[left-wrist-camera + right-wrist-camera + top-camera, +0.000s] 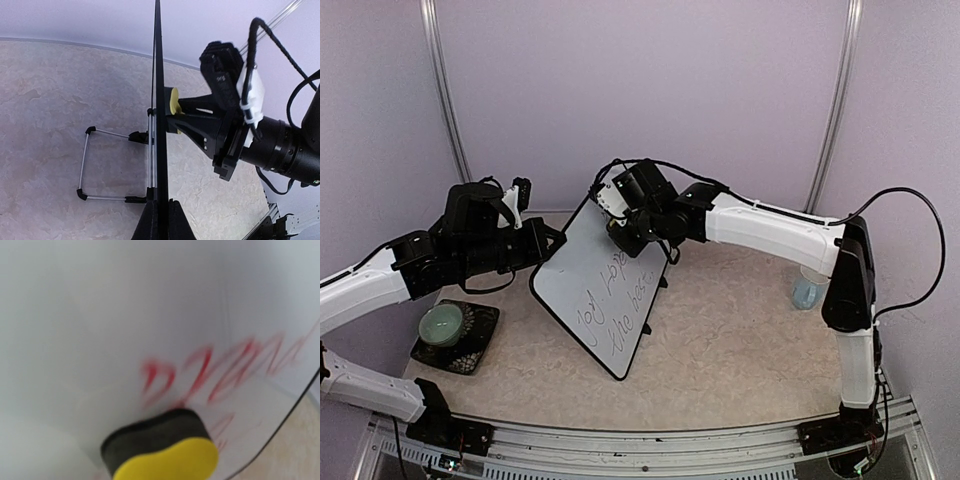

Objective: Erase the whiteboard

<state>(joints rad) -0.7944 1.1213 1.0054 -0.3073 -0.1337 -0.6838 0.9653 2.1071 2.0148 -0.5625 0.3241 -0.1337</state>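
1. Right gripper (176, 106): clenched on the yellow eraser (173, 101). The eraser's dark felt side is pressed flat against the written face of the whiteboard (575, 275).
2. The contact spot sits on the far, upper part of the board. The surface around it is marked with red strokes.
3. From the eraser outward, the handwriting (615, 308) lies toward the near end of the board, in a couple of lines. In the right wrist view red strokes start just beyond the felt, but they are blurred and cannot be read there.
4. The whiteboard stands propped steeply on the table (740, 340), a little left of centre. In the overhead view its long edge runs from far to near, slanting leftward. A wire stand (84, 165) is folded out behind the back face.
5. Left gripper (548, 246): clamped on the board's left edge, with the thin black frame pinched between its fingers. It is on the opposite side from the eraser, well apart from the writing, and appears to brace the board.
6. Judgement: the right arm is the working one and is already touching the board. The coming stroke calls for a drag along the long axis, from the far area down to the near lines, with the felt kept flat.
7. Risk, as a judgement: a push square into the face could tip the board back on its stand if the left clamp slips.
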